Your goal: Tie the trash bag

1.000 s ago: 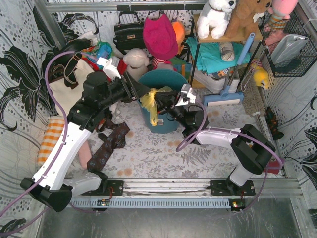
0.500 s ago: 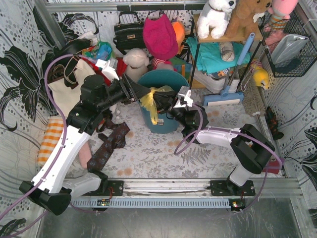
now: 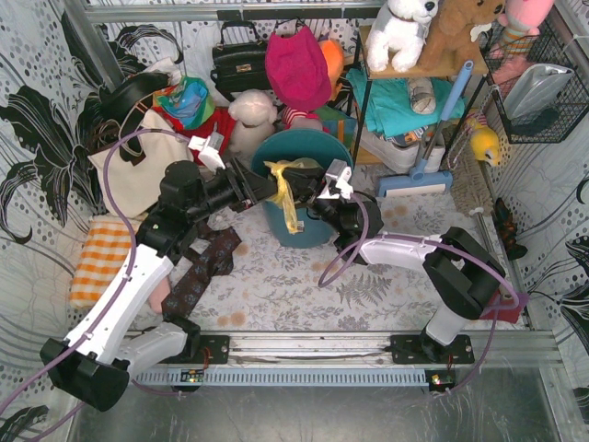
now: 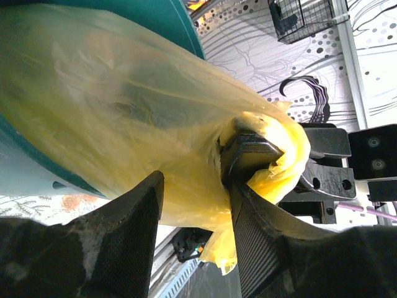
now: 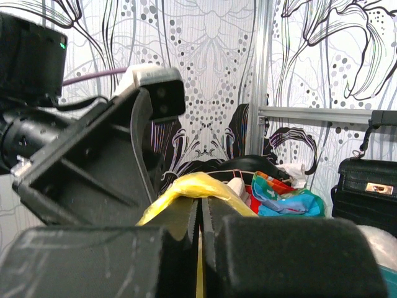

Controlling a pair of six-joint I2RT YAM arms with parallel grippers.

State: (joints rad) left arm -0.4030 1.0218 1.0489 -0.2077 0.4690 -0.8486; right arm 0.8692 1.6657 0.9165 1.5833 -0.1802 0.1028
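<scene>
Translucent yellow trash bag (image 3: 284,190), top twisted, sits in teal bucket (image 3: 316,231).

No words, brand names, labels or numbers can be read in any view. The black handbag (image 3: 239,60) at 12 o'clock carries a small gold metal plate (image 5: 372,188) on its front, but it is too small to tell whether it bears lettering. The multicoloured print on the bag (image 3: 189,99) at 11 o'clock shows only patches of colour.

The right gripper's (image 5: 200,218) black jaws press together on a fold of the thin translucent yellow plastic trash bag (image 5: 186,186). The left arm's black wrist block (image 5: 87,167) fills the left side, and a black leather handbag (image 5: 367,186) sits far right.
</scene>
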